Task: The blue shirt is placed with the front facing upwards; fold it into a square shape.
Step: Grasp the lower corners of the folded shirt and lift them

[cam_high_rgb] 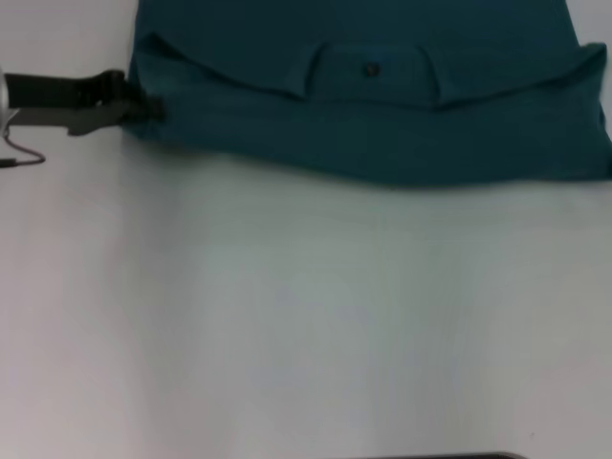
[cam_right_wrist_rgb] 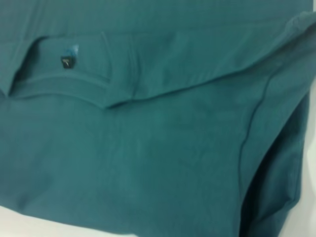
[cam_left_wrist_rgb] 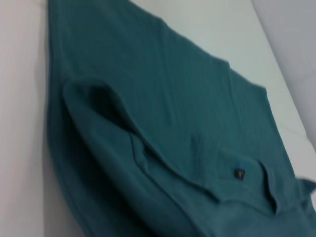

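The blue shirt (cam_high_rgb: 382, 124) lies across the far part of the white table. Its near part is folded over, so the collar and the small black neck tag (cam_high_rgb: 371, 69) face up. No chest lettering shows. My left gripper (cam_high_rgb: 148, 108) reaches in from the left and is shut on the shirt's left edge at the fold. The left wrist view shows the folded layer and the tag (cam_left_wrist_rgb: 239, 173) on the shirt (cam_left_wrist_rgb: 163, 113). The right wrist view shows the shirt (cam_right_wrist_rgb: 158, 148) and the tag (cam_right_wrist_rgb: 66, 60) from close up. My right gripper is out of view.
The white table (cam_high_rgb: 306, 316) stretches from the shirt's near edge to the front. A thin cable (cam_high_rgb: 24, 153) hangs by the left arm. A dark edge (cam_high_rgb: 449, 456) shows at the bottom of the head view.
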Available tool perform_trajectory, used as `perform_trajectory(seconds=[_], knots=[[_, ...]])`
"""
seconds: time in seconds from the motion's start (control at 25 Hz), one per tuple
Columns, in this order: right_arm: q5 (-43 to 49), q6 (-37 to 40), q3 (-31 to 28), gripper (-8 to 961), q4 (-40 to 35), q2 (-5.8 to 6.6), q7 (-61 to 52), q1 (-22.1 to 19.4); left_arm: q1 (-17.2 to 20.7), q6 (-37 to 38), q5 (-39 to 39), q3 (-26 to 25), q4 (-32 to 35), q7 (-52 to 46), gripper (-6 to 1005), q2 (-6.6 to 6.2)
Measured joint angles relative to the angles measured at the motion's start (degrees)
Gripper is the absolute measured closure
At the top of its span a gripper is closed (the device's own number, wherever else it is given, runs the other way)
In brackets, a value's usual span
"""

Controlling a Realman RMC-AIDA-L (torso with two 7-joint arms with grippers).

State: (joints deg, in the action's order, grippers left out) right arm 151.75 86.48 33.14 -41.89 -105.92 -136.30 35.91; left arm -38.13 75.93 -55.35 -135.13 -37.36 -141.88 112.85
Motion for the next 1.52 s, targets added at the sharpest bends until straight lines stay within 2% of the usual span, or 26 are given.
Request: perform_trajectory(seconds=[0.12, 0.28, 0.64, 0.8, 0.96, 1.0, 1.08, 1.12, 1.28, 1.52], knots=[[3.7, 3.4, 0.1, 955, -2.8, 0.04, -1.1, -0.2, 0.5, 5.0, 1.3, 0.0, 0.0, 0.0, 980, -1.55], [7.4, 7.2, 0.1, 954, -4.6, -0.15, -1.4, -0.3, 1.4, 12.5, 4.7, -0.2, -1.7, -0.4, 980, -2.25], [11.6, 15.8, 0.2, 954, -5.2, -1.62, -0.1, -0.9, 4.3, 25.3, 11.7, -0.1, -6.2, -1.3, 980, -1.12], [11.6, 19.5, 0.2, 955, -8.5, -3.50, 0.3, -2.1, 6.1, 28.7, 13.0, -0.1, -8.6, -1.3, 980, -0.19], [12.6, 22.0, 0.7, 955, -11.1, -5.39, 0.3, -3.1, 6.9, 30.9, 14.7, -0.1, -9.0, -1.1, 980, 0.15], [12.6, 22.0, 0.7, 954, -11.1, -5.39, 0.3, -3.1, 7.0, 31.3, 15.1, -0.1, -9.0, -1.1, 980, 0.21], [14.7, 24.5, 1.0, 954, -12.9, -6.94, 0.3, -4.1, 7.2, 31.9, 16.1, -0.1, -9.0, -1.0, 980, 0.28], [14.7, 24.5, 1.0, 954, -12.9, -6.94, 0.3, -4.1, 7.2, 32.2, 16.5, -0.1, -9.0, -0.9, 980, 0.30], [15.8, 26.7, 1.4, 955, -16.1, -8.30, 0.1, -5.5, 7.2, 32.7, 17.7, -0.1, -9.1, -0.5, 980, 0.35], [15.9, 26.8, 1.6, 954, -16.4, -8.46, 0.2, -5.4, 7.4, 34.2, 18.2, -0.2, -9.1, 0.9, 980, 0.57]])
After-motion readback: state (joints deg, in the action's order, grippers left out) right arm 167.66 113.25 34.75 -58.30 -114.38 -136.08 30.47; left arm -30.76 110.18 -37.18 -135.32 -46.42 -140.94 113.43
